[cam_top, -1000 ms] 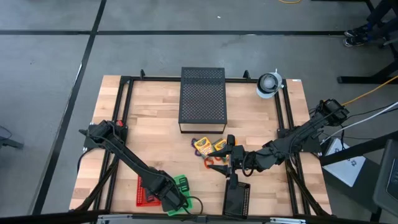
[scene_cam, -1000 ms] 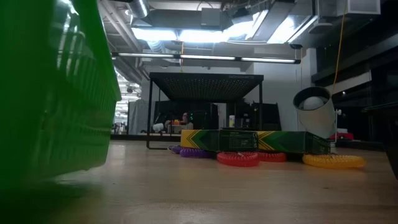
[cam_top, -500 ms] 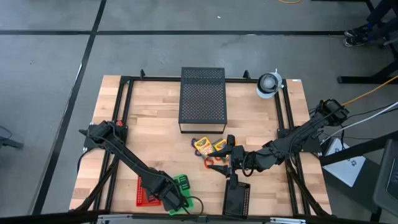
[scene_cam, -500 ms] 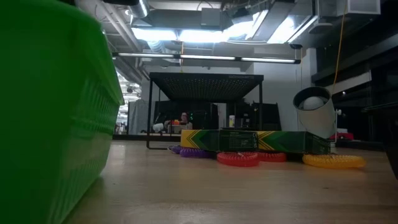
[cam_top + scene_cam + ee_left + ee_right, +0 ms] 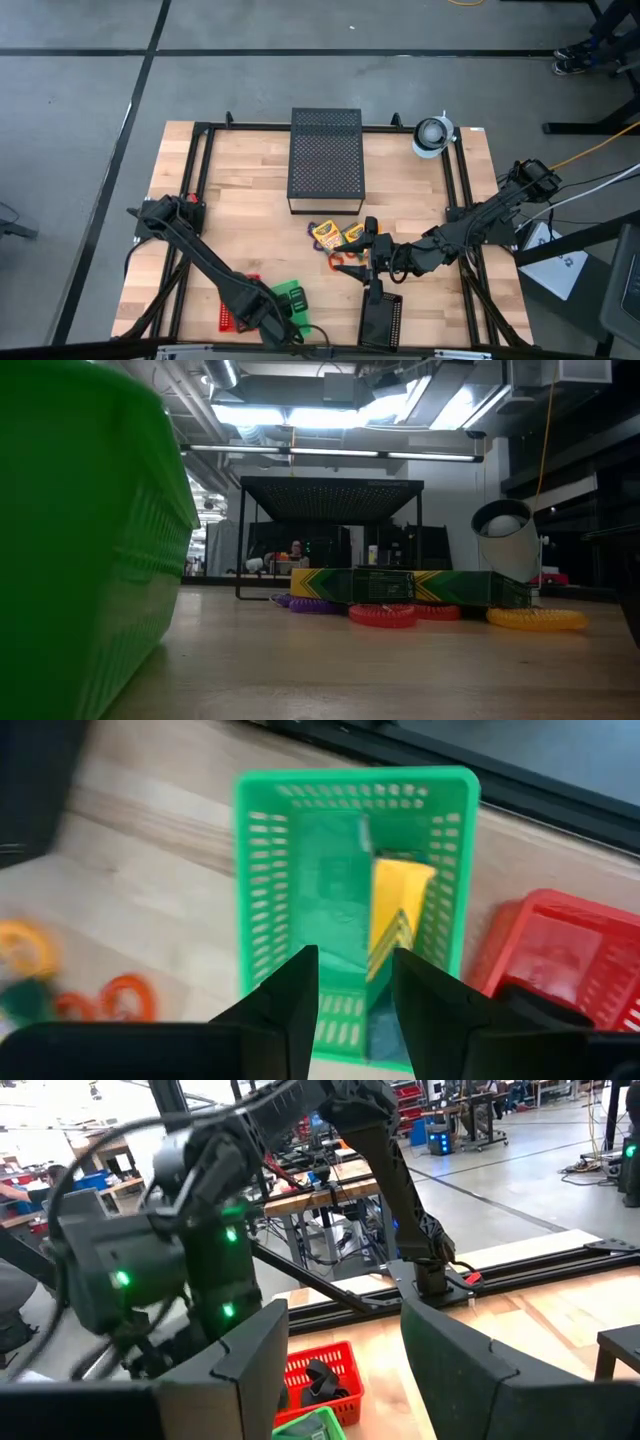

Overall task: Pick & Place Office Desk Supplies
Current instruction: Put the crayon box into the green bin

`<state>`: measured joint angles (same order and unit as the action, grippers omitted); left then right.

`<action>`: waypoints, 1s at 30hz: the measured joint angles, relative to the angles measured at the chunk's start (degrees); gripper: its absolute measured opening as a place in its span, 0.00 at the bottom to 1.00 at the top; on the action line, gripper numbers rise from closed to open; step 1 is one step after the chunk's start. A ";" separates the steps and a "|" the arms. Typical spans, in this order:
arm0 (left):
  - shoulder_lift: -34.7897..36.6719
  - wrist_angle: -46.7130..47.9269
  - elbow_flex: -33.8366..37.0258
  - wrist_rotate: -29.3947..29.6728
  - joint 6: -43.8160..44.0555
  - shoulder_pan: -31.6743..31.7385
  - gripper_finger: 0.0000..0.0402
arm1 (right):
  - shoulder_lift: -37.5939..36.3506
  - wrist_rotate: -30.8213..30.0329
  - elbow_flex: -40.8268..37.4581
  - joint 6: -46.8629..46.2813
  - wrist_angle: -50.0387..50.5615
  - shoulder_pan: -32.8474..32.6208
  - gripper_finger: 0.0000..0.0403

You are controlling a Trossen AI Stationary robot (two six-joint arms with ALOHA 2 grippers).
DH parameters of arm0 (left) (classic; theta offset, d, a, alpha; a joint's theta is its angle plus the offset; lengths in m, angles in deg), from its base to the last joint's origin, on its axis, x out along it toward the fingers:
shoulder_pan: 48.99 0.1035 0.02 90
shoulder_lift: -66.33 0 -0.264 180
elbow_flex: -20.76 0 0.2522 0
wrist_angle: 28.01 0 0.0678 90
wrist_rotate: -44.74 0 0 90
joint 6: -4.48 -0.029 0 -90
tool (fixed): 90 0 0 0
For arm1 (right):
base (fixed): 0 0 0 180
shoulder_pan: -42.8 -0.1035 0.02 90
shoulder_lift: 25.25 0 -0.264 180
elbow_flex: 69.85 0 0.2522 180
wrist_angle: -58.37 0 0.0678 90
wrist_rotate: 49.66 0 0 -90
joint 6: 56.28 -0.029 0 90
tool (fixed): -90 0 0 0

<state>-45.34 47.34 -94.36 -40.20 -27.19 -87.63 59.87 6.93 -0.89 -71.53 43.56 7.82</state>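
Note:
My left gripper (image 5: 355,960) hangs open above the green basket (image 5: 350,910) at the table's near edge, pointing steeply down and touching nothing. A yellow-and-green crayon box (image 5: 400,910) lies inside the basket, leaning on its wall. Two more crayon boxes (image 5: 338,234) lie mid-table, with a purple ring (image 5: 318,222) and orange and red rings (image 5: 343,264) around them. My right gripper (image 5: 362,262) hovers level over these rings, open and empty. In the low view the crayon boxes (image 5: 400,586) sit behind the red rings (image 5: 382,616) and a yellow ring (image 5: 537,619).
A red basket (image 5: 235,312) holding black clips (image 5: 320,1377) stands left of the green basket (image 5: 291,298). A black mesh tray (image 5: 381,320) sits at the near edge. The large black perforated box (image 5: 326,160) stands at the far side, with a white round holder (image 5: 432,135) at the far right.
My left gripper has risen above the green basket. In the low view the basket's bottom stood off the table a second ago; it now rests on the table. My right arm has kept still.

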 joint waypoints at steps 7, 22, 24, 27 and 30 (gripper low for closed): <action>3.40 -0.57 -4.13 2.16 8.31 1.76 0.29 | 0.04 1.12 0.00 6.16 -1.44 -1.60 0.49; 21.67 -24.35 20.32 13.98 5.96 19.67 0.29 | 0.04 -8.61 0.00 10.98 -1.45 -7.56 0.49; 21.30 -29.88 25.69 19.11 3.00 20.70 0.29 | 0.04 -8.61 0.00 11.02 -1.18 -7.65 0.49; 19.34 -41.71 33.36 28.05 -4.39 21.26 0.29 | 0.04 -8.61 0.00 9.79 0.51 -7.67 0.49; 16.49 -50.76 38.64 31.97 -9.35 21.62 0.30 | 0.04 -8.62 0.00 7.93 2.19 -7.65 0.49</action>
<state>-28.86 -3.42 -55.71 -8.23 -36.54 -66.01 59.91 -1.69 -0.89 -63.60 45.75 0.17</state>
